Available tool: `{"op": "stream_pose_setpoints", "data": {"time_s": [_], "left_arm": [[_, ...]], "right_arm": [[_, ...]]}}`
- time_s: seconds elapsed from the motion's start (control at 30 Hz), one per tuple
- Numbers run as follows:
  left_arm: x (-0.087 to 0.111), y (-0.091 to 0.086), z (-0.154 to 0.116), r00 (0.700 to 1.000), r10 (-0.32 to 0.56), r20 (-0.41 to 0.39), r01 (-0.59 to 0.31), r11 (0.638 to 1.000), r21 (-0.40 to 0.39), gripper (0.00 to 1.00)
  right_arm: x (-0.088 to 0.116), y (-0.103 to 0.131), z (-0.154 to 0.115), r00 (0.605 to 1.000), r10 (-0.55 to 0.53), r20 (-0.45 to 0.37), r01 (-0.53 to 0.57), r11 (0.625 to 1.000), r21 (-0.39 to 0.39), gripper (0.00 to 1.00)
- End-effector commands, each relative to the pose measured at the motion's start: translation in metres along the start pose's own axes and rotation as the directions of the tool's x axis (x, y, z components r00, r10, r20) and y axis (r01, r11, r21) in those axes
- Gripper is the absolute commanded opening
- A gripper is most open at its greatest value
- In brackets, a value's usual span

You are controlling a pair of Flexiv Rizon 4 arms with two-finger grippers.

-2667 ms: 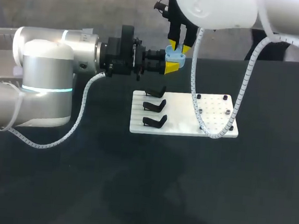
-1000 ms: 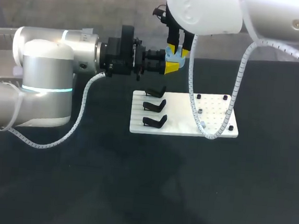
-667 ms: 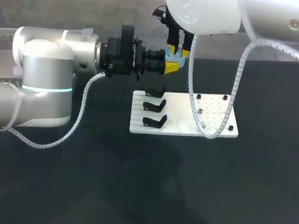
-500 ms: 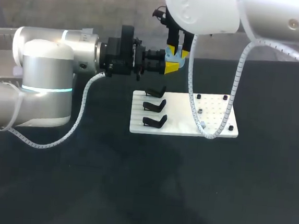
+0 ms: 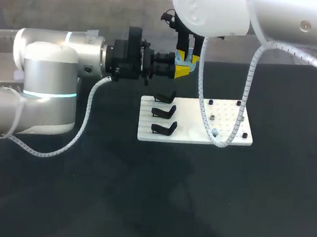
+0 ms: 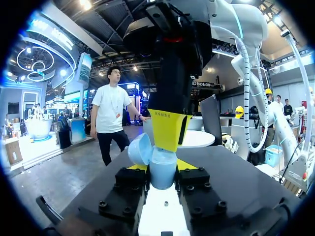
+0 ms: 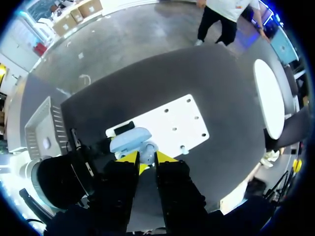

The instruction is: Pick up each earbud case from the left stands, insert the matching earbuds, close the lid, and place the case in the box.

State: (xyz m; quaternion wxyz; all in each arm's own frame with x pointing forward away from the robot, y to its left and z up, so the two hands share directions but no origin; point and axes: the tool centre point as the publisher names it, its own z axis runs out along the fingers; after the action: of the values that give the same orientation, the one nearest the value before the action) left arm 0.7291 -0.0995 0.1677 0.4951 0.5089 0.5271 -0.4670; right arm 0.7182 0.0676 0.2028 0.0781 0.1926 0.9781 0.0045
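Note:
A light blue earbud case [image 5: 181, 58] is held in the air behind the white board, with my left gripper [image 5: 180, 70] shut on its body [image 6: 162, 174]. Its lid [image 6: 141, 149] stands flipped open to one side. My right gripper [image 5: 187, 53] comes straight down from above, its yellow fingertips [image 6: 169, 129] at the case's open mouth. In the right wrist view the right gripper [image 7: 146, 157] is shut on a small pale earbud [image 7: 146, 153], mostly hidden, beside the lid [image 7: 130, 139].
The white board [image 5: 190, 133] lies on the black table below the grippers. Three black stands [image 5: 164, 112] on its left side hold nothing. Small pegs [image 5: 211, 118] dot its right side. The right arm's white cable [image 5: 243, 104] hangs over the board.
My right gripper has come down and edged slightly left onto the open case. The left arm and the case have stayed still.

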Motion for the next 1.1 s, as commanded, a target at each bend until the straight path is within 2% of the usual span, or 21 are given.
{"op": "stream_pose_setpoints", "data": {"time_s": [0.03,0.13,0.17,0.2,0.3,0.37,0.43,0.47,0.57,0.63,0.9,1.1], "left_arm": [[0.0,-0.002,0.0,1.0,0.005,0.005,-0.005,1.0,-0.008,0.0],[0.0,-0.002,0.0,1.0,0.005,0.005,-0.005,1.0,-0.008,0.0],[0.0,-0.002,0.0,1.0,0.005,0.005,-0.005,1.0,-0.008,0.0],[0.0,-0.002,0.0,1.0,0.005,0.005,-0.005,1.0,-0.008,0.0],[0.0,-0.002,0.0,1.0,0.005,0.005,-0.005,1.0,-0.008,0.0],[0.0,-0.002,0.0,1.0,0.005,0.005,-0.005,1.0,-0.008,0.0],[0.0,-0.002,0.0,1.0,0.005,0.005,-0.005,1.0,-0.008,0.0],[0.0,-0.002,0.0,1.0,0.005,0.005,-0.005,1.0,-0.008,0.0],[0.0,-0.002,0.0,1.0,0.005,0.005,-0.005,1.0,-0.008,0.0],[0.0,-0.002,0.0,1.0,0.005,0.005,-0.005,1.0,-0.008,0.0],[0.0,-0.002,0.0,1.0,0.005,0.005,-0.005,1.0,-0.008,0.0],[0.0,-0.002,0.0,1.0,0.005,0.005,-0.005,1.0,-0.008,0.0]], "right_arm": [[-0.002,0.003,0.001,1.0,0.0,-0.007,0.0,1.0,0.004,0.0],[-0.002,0.003,0.0,1.0,0.001,-0.01,-0.001,1.0,0.001,0.01],[-0.002,0.003,0.0,1.0,0.0,-0.011,0.0,1.0,0.0,0.2],[-0.002,0.003,0.0,1.0,0.001,-0.012,-0.001,1.0,-0.002,0.33],[0.001,0.0,-0.004,1.0,-0.003,-0.011,0.003,1.0,-0.01,0.45],[0.004,-0.003,-0.006,1.0,-0.01,-0.002,0.01,0.999,-0.031,0.5],[0.009,-0.008,-0.009,1.0,-0.016,0.008,0.016,0.999,-0.043,0.64],[0.01,-0.01,-0.01,1.0,-0.014,0.019,0.015,0.998,-0.056,0.67],[0.02,-0.022,-0.017,0.997,-0.044,0.058,0.051,0.99,-0.129,0.91],[0.026,-0.03,-0.021,0.994,-0.059,0.093,0.074,0.984,-0.164,1.0],[0.042,-0.055,-0.021,0.979,-0.097,0.18,0.134,0.969,-0.207,1.0],[0.051,-0.074,-0.01,0.978,-0.114,0.174,0.151,0.966,-0.211,1.0]]}}
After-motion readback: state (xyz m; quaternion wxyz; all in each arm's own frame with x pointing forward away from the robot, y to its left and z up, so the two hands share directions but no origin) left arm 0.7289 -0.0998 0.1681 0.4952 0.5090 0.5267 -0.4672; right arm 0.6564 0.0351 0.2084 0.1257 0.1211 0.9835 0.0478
